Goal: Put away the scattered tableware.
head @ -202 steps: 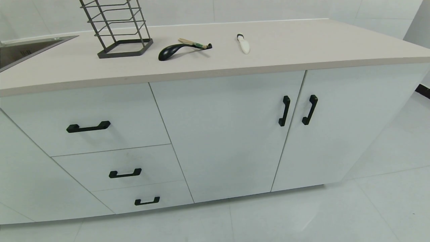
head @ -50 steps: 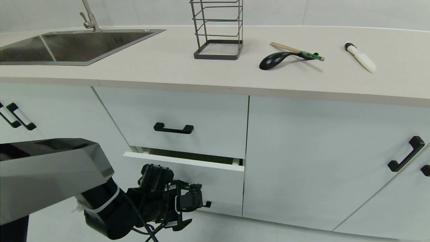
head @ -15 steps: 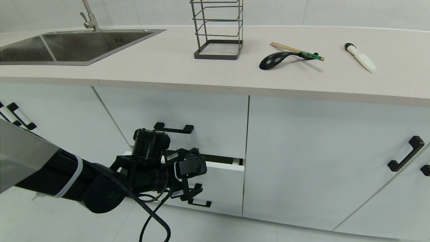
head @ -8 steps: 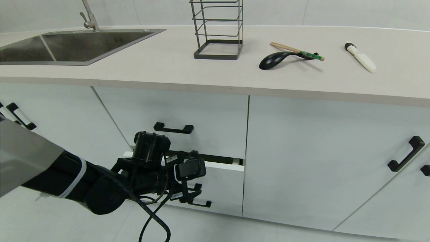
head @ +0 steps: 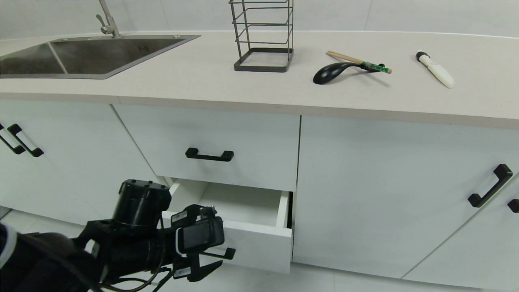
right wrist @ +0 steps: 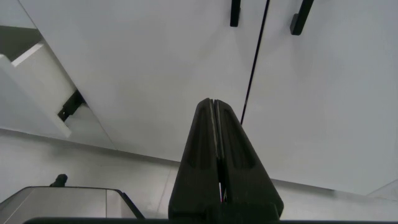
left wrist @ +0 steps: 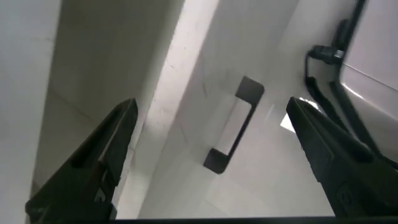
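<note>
While the middle drawer (head: 247,211) was being pulled out, its visible part bare, the left claw (head: 222,259) moved at its front at 7 o'clock. Its fingers were spread wide, with the drawer handle (left wrist: 233,134) untouched ahead of the gap, which read as an ongoing pull rather than a grip. Up on the worktop (head: 194,87), toward 1 o'clock, the black spoon (head: 330,73) lay touching the chopsticks (head: 359,62). The white knife (head: 436,69) lay apart at 2 o'clock, and all three probably awaited the drawer. The right claw (right wrist: 213,106), fingers pressed together on nothing, faced the cabinet doors (right wrist: 186,68), likely parked clear.
</note>
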`<state>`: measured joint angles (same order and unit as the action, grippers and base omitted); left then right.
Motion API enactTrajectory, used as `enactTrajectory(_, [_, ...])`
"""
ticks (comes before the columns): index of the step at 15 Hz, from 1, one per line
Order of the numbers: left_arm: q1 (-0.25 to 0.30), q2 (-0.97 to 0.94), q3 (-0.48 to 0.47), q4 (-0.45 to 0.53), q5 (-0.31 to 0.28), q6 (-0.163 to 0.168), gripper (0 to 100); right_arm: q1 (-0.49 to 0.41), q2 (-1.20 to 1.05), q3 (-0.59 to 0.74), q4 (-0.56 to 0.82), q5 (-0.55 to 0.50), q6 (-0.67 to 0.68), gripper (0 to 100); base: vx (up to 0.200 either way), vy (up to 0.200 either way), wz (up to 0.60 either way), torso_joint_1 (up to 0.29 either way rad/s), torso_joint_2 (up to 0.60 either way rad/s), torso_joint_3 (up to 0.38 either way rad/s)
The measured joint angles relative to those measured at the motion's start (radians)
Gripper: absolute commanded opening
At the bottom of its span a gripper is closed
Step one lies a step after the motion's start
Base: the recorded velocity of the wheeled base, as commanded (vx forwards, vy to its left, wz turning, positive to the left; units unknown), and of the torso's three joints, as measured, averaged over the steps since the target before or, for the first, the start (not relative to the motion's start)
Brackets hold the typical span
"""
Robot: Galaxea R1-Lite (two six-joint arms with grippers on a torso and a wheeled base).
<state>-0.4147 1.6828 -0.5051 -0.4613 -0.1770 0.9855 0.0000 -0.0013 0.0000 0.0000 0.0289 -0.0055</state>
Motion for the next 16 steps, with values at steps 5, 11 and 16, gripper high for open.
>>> enactTrajectory(5, [-0.018, -0.205, 0.077, 0.196, -0.033, 0.000, 100, 0.000, 0.000, 0.000, 0.000, 0.000, 0.000, 0, 0.000, 0.000, 0.00, 0.000, 0.00, 0.000])
enactTrajectory(11, [-0.048, -0.173, -0.006, 0.190, -0.035, 0.005, 100, 0.000, 0.000, 0.000, 0.000, 0.000, 0.000, 0, 0.000, 0.000, 0.00, 0.000, 0.00, 0.000])
enactTrajectory(16, [-0.054, -0.033, -0.015, 0.032, -0.034, 0.005, 100, 0.000, 0.000, 0.000, 0.000, 0.000, 0.000, 0, 0.000, 0.000, 0.00, 0.000, 0.00, 0.000])
